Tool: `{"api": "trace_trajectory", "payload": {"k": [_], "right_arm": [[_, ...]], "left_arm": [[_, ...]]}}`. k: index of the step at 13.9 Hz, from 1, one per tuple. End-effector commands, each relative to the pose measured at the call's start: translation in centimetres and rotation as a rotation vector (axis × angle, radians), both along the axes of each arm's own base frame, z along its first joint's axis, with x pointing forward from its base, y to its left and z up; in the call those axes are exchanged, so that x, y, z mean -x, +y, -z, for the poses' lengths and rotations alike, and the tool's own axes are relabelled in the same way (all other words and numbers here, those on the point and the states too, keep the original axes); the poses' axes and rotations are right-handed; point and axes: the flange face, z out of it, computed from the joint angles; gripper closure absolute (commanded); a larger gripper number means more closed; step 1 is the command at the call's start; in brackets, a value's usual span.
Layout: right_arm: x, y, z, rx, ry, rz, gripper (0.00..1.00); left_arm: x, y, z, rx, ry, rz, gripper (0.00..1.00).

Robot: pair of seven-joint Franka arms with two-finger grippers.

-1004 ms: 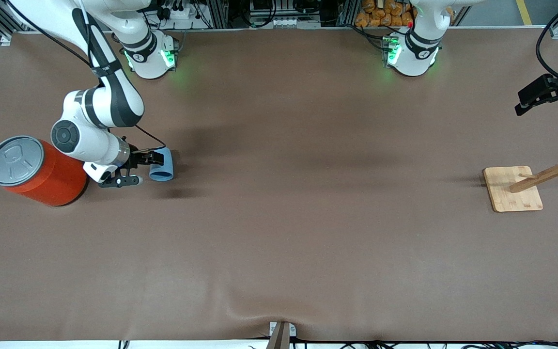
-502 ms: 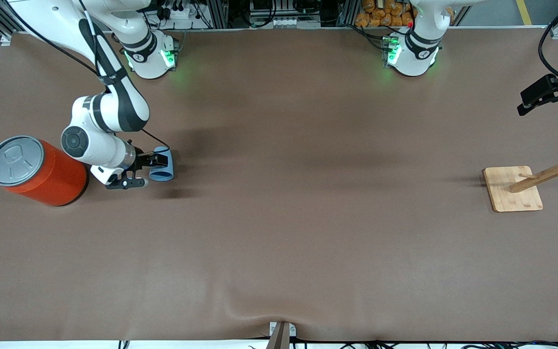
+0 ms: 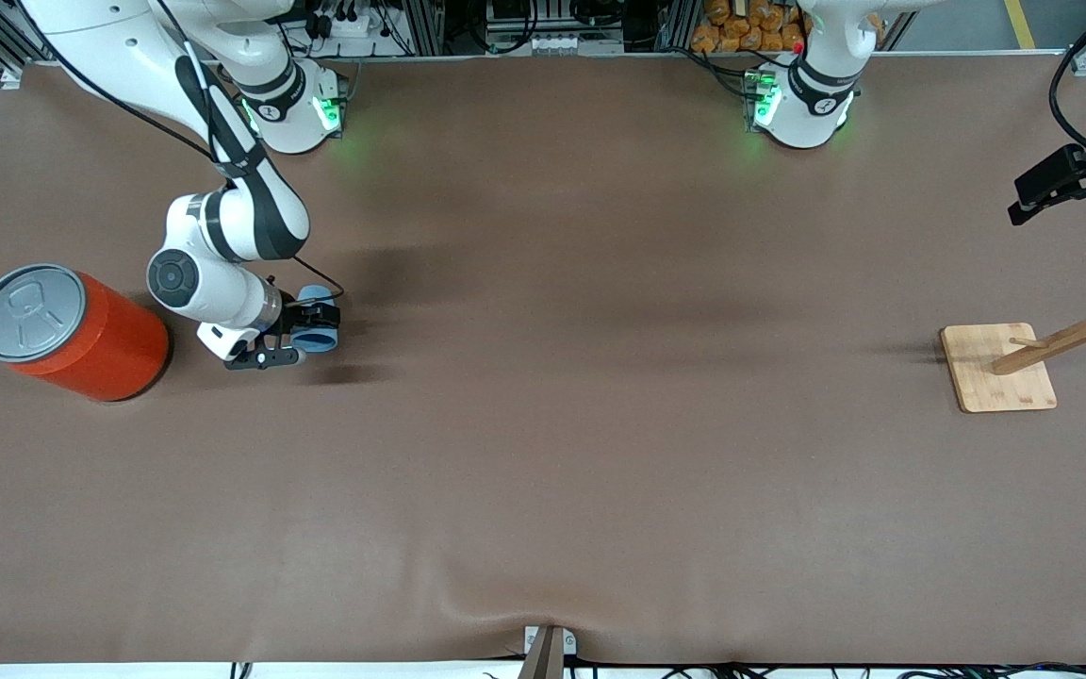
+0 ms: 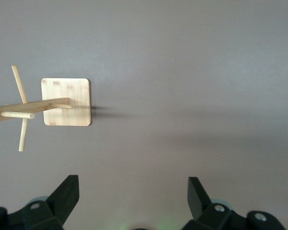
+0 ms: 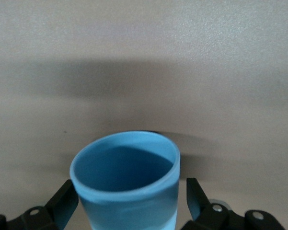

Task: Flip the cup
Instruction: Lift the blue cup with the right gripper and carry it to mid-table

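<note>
Beside the orange can (image 3: 72, 332), toward the left arm's end from it, I've got the cup (image 3: 317, 322) between the open jaws of the right gripper (image 3: 290, 332). Right wrist view shows the cup (image 5: 127, 184) between the two fingers (image 5: 62, 203), mouth facing the camera; jaws look open at its sides, not yet gripping it. I judge the step in hand is the grasp, flip not yet done. Next move calls for a lift and a wrist roll, then setting it down away from the can. Left gripper (image 4: 133, 201) waits with jaws open above the wooden rack (image 3: 1033, 354).
</note>
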Motion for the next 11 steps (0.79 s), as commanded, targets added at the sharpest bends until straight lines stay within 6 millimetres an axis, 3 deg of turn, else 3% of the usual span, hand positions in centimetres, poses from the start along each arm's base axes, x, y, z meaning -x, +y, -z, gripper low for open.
{"api": "trace_trajectory", "payload": {"k": [1, 2, 3, 4, 8, 11], "right_arm": [[0.8, 0.2, 0.6, -0.004, -0.009, -0.004, 0.2], [0.7, 0.3, 0.4, -0.004, -0.01, -0.003, 0.45], [0.6, 0.3, 0.3, -0.004, -0.01, 0.001, 0.62], [0.4, 0.5, 0.1, -0.004, -0.003, 0.0, 0.67], [-2.7, 1.6, -3.4, -0.027, 0.051, 0.006, 0.68], [-4.1, 7.7, -5.4, -0.091, 0.061, 0.041, 0.67]], "left_arm": [[0.4, -0.1, -0.5, 0.007, -0.003, 0.005, 0.0], [0.4, 0.0, -0.5, 0.007, -0.003, 0.004, 0.0], [0.4, -0.1, -0.5, 0.007, -0.003, 0.005, 0.0], [0.4, -0.1, -0.5, 0.007, -0.003, 0.005, 0.0], [0.4, -0.1, -0.6, 0.007, -0.004, 0.005, 0.0], [0.4, 0.0, -0.6, 0.007, -0.004, 0.004, 0.0]]}}
